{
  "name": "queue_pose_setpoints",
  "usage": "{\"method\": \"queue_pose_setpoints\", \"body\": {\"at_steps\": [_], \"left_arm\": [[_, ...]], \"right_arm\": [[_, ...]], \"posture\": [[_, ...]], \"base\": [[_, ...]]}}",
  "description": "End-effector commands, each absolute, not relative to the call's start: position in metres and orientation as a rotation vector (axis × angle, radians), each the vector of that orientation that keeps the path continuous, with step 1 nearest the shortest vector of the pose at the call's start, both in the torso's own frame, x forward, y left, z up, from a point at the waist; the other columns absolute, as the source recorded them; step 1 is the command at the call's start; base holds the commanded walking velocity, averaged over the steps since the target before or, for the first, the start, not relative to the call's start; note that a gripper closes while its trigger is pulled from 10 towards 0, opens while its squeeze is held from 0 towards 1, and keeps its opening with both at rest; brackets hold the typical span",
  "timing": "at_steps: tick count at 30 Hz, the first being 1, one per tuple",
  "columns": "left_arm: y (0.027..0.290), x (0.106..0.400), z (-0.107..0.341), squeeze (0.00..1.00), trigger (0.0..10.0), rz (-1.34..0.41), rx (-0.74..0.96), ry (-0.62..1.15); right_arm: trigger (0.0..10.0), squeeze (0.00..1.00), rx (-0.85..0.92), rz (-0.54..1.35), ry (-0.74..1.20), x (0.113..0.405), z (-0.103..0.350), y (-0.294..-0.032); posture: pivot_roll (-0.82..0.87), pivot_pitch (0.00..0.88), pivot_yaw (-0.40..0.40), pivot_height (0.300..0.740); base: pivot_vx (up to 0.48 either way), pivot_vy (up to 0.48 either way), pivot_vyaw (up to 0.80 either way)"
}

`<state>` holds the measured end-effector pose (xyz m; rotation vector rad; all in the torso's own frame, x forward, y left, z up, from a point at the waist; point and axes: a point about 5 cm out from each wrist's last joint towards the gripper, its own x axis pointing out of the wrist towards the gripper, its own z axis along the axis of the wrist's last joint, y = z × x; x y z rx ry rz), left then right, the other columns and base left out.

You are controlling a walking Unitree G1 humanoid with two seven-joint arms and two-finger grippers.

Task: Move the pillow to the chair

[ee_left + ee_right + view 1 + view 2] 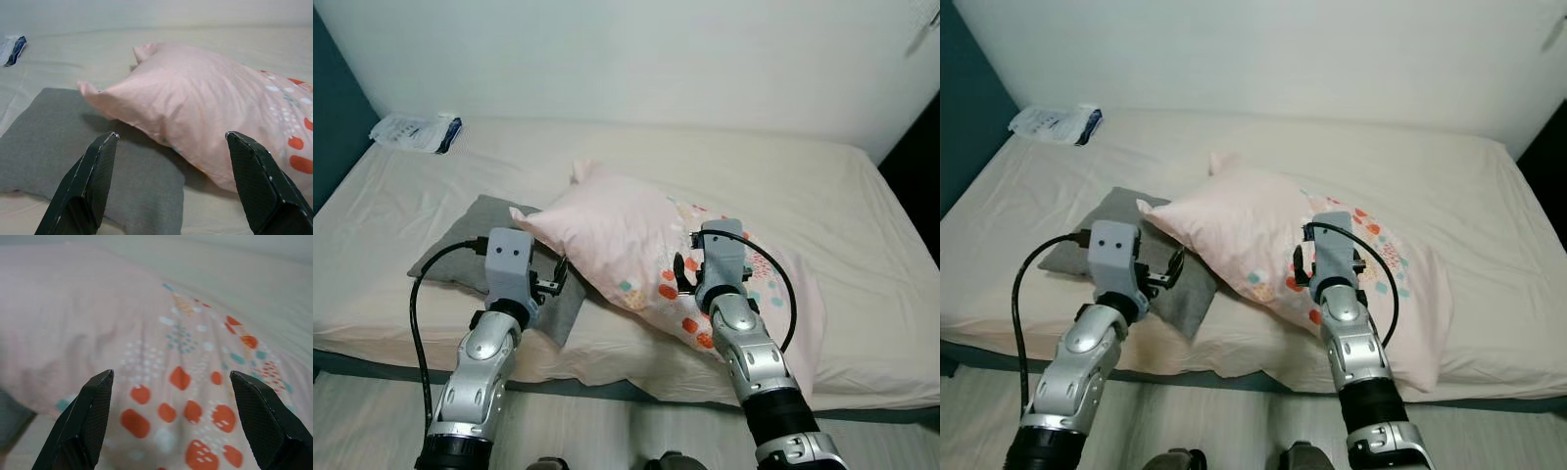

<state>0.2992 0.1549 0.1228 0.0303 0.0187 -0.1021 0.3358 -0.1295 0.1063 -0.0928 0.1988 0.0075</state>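
Two cushions lie near the bed's (431, 191) front edge: a plump, wrinkled pink pillow (617, 235) with orange and teal dots overlapping a flat grey pillow (475, 235). The left hand (171, 147) and right hand (171, 382) hover over them, fingers spread wide, holding nothing.

On the bed (822, 196) before us, the pillow (636, 240) lies in the middle, its left corner resting on a cushion (475, 235) at our left. A packet (416, 131) sits at the far left corner, well apart from both, beside the wall (636, 59).
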Motion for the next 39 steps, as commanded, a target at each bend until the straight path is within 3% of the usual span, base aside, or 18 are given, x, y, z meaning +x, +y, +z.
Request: {"method": "queue_pose_setpoints", "body": {"at_steps": [1,17,33,39], "left_arm": [[0.158,0.298,0.119,0.00,10.0,-0.092,0.033,0.023],[0.159,0.311,0.135,0.00,10.0,-0.093,0.056,-0.074],[0.164,0.310,0.130,0.00,10.0,-0.093,0.054,-0.017],[0.149,0.314,0.129,0.00,10.0,-0.131,0.064,-0.016]], "right_arm": [[10.0,0.00,-0.094,0.014,0.211,0.335,0.102,-0.127],[10.0,0.00,-0.053,-0.039,0.107,0.364,0.142,-0.151],[10.0,0.00,-0.039,0.008,0.165,0.366,0.131,-0.139],[10.0,0.00,-0.032,0.004,0.162,0.364,0.131,-0.143]], "posture": [[0.03,0.157,-0.022,0.731],[0.01,0.124,-0.053,0.731],[0.01,0.113,-0.044,0.731],[-0.01,0.127,-0.042,0.731]], "base": [[0.000,0.000,0.00],[0.000,0.000,0.00],[0.000,0.000,0.00],[0.000,0.000,0.00]]}}
